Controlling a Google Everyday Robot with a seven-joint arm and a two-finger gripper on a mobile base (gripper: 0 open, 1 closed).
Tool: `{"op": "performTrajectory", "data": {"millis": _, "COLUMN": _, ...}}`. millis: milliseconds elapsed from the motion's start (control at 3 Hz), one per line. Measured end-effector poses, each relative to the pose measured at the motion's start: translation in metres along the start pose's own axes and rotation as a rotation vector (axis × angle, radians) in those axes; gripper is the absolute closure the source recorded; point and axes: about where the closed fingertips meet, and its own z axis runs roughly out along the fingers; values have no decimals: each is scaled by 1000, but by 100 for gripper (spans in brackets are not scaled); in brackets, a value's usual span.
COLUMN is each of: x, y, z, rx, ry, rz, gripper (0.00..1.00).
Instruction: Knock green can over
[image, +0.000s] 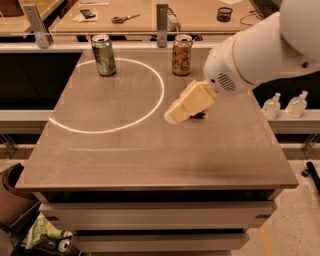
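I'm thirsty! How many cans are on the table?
2. The green can stands far left on the table; the orange can stands far middle. The gripper hovers nearer, right of middle, covering a small patch; likely no can there.
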Motion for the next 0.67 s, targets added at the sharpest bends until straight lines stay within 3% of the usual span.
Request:
{"op": "performTrajectory", "data": {"millis": 333, "x": -26, "y": -36, "z": 40, "rx": 81, "ry": -88, "rz": 24, "gripper": 0}}
{"op": "performTrajectory", "data": {"millis": 667, "x": -56, "y": -59, "z": 69, "rx": 131, "ry": -176, "rz": 44, "gripper": 0}}
